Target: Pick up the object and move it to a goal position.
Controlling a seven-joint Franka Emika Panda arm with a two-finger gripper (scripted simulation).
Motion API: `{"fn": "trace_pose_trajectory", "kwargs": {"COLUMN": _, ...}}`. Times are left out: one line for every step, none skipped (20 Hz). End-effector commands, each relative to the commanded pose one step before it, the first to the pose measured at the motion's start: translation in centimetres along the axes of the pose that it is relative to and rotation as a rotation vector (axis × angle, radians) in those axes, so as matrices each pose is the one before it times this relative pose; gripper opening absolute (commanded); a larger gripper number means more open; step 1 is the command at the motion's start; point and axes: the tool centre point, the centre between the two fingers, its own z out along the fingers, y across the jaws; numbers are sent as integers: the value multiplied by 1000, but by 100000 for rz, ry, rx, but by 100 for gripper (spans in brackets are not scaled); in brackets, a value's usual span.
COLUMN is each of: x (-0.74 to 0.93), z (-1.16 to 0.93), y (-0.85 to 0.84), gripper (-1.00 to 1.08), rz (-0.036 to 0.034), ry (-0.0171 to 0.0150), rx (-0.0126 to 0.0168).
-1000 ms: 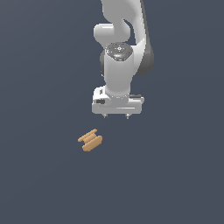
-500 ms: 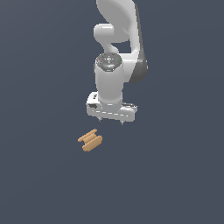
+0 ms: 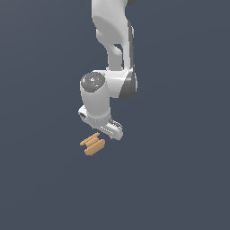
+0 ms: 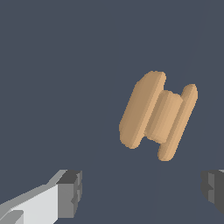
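The object (image 3: pixel 92 144) is a small orange-tan piece of short rounded bars joined side by side, lying flat on the dark grey surface. In the wrist view the object (image 4: pixel 157 114) fills much of the picture, with two long bars flanking a shorter middle one. My gripper (image 3: pixel 104 131) hovers just above and to the exterior view's right of it, nearly touching its upper edge. The gripper (image 4: pixel 142 192) is open, its grey fingertips (image 4: pixel 71 193) spread wide with nothing between them; the object lies ahead of the gap, not inside it.
The white arm (image 3: pixel 112 54) rises from the gripper toward the top of the exterior view. Only the plain dark grey surface (image 3: pixel 179 179) surrounds the object.
The arm has swung down and toward the exterior view's left, bringing the gripper from well above the object to just beside it. The object has not moved.
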Motion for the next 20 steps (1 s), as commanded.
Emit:
{"fn": "trace_pose_trajectory", "kwargs": {"x": 1036, "z": 1188, "y": 1125, "gripper": 100, "rz": 9476, "ry": 163, "rx": -115}}
{"fn": "trace_pose_trajectory", "kwargs": {"x": 392, "z": 424, "y": 377, "gripper": 100, "rz": 3318, "ry": 77, "rx": -68}}
{"fn": "trace_pose_trajectory", "kwargs": {"x": 376, "z": 399, "y": 348, "gripper": 100, "rz": 3111, "ry": 85, "rx": -74}}
{"fn": "trace_pose_trajectory", "kwargs": {"x": 358, "z": 373, "y": 320, "gripper": 100, "rz": 2904, "ry": 92, "rx": -77}}
{"fn": "trace_pose_trajectory", "kwargs": {"x": 339, "z": 348, "y": 293, "gripper": 100, "rz": 2700, "ry": 96, "rx": -78}}
{"fn": "trace_pose_trajectory", "kwargs": {"x": 318, "z": 323, "y": 266, "gripper": 100, "rz": 2494, "ry": 98, "rx": -77}}
{"fn": "trace_pose_trajectory", "kwargs": {"x": 296, "z": 297, "y": 241, "gripper": 100, "rz": 2291, "ry": 98, "rx": -74}}
{"fn": "trace_pose_trajectory", "kwargs": {"x": 274, "z": 271, "y": 217, "gripper": 100, "rz": 2090, "ry": 96, "rx": -71}}
{"fn": "trace_pose_trajectory", "kwargs": {"x": 250, "z": 246, "y": 193, "gripper": 100, "rz": 1887, "ry": 92, "rx": -66}}
{"fn": "trace_pose_trajectory", "kwargs": {"x": 226, "z": 220, "y": 171, "gripper": 100, "rz": 1687, "ry": 87, "rx": -61}}
{"fn": "trace_pose_trajectory", "kwargs": {"x": 201, "z": 194, "y": 148, "gripper": 100, "rz": 1486, "ry": 80, "rx": -55}}
{"fn": "trace_pose_trajectory", "kwargs": {"x": 176, "z": 168, "y": 127, "gripper": 100, "rz": 1287, "ry": 72, "rx": -49}}
{"fn": "trace_pose_trajectory", "kwargs": {"x": 149, "z": 143, "y": 106, "gripper": 100, "rz": 1087, "ry": 63, "rx": -42}}
{"fn": "trace_pose_trajectory", "kwargs": {"x": 123, "z": 117, "y": 87, "gripper": 100, "rz": 890, "ry": 53, "rx": -35}}
{"fn": "trace_pose_trajectory", "kwargs": {"x": 96, "z": 91, "y": 66, "gripper": 100, "rz": 690, "ry": 42, "rx": -27}}
{"fn": "trace_pose_trajectory", "kwargs": {"x": 70, "z": 65, "y": 49, "gripper": 100, "rz": 497, "ry": 31, "rx": -20}}
{"fn": "trace_pose_trajectory", "kwargs": {"x": 40, "z": 39, "y": 26, "gripper": 100, "rz": 292, "ry": 18, "rx": -12}}
{"fn": "trace_pose_trajectory", "kwargs": {"x": 13, "z": 13, "y": 9, "gripper": 100, "rz": 97, "ry": 6, "rx": -4}}
{"fn": "trace_pose_trajectory", "kwargs": {"x": -70, "z": -47, "y": -10, "gripper": 100, "rz": -566, "ry": -71, "rx": -36}}
{"fn": "trace_pose_trajectory", "kwargs": {"x": -2, "z": 40, "y": -2, "gripper": 100, "rz": 0, "ry": 0, "rx": 0}}
